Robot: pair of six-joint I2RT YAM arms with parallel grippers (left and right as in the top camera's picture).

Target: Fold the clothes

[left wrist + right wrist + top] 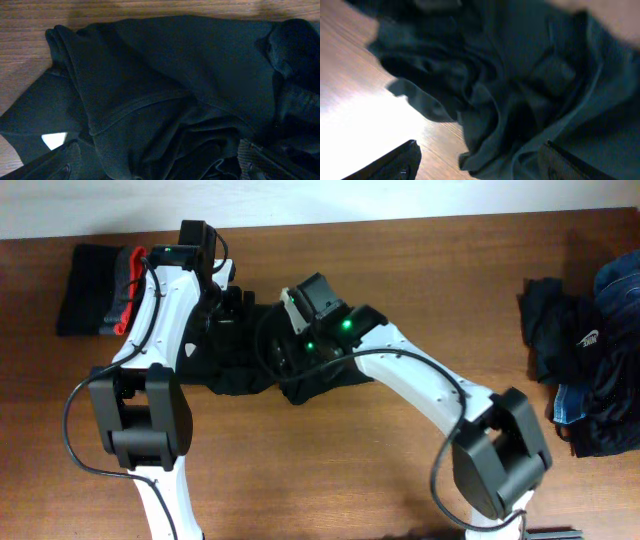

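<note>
Poised wide open, empty, with left gripper [155, 167] and right gripper [480, 167] directly over the black shirt [238, 376] — bunched left-to-right toward the far edge.

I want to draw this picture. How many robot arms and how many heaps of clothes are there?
Robot arms: 2, left arm and right arm
Heaps of clothes: 3, folded stack, black shirt, loose pile
Total: 5

Black shirt [200, 65], small white patch [53, 140] on it; brown wood-grain table [420, 270]; folded stack [95, 295] black, grey, red-edged; loose pile [590, 370] black and blue, white logo
</note>
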